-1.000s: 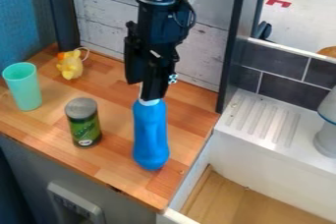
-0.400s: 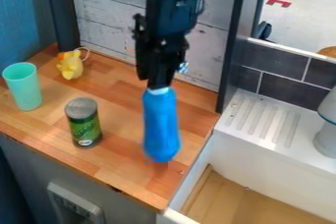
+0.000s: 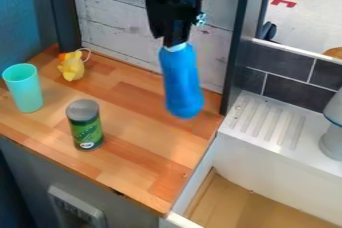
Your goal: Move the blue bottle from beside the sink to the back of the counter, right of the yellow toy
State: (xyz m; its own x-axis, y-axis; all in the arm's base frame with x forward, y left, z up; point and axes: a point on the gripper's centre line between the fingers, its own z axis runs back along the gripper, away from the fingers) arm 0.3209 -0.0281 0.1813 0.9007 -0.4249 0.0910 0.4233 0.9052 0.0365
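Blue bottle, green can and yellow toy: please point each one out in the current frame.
Blue bottle [image 3: 180, 82]: camera view, on the middle of its body.
Green can [image 3: 86, 133]: camera view, on the green part of its side.
Yellow toy [image 3: 72, 67]: camera view, on its body.

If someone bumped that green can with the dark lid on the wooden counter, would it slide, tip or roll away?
The can stands upright on a flat end, so a low nudge would probably slide it. It is taller than wide, so a push near its lid might tip it. Its round sides suggest it could roll once down.
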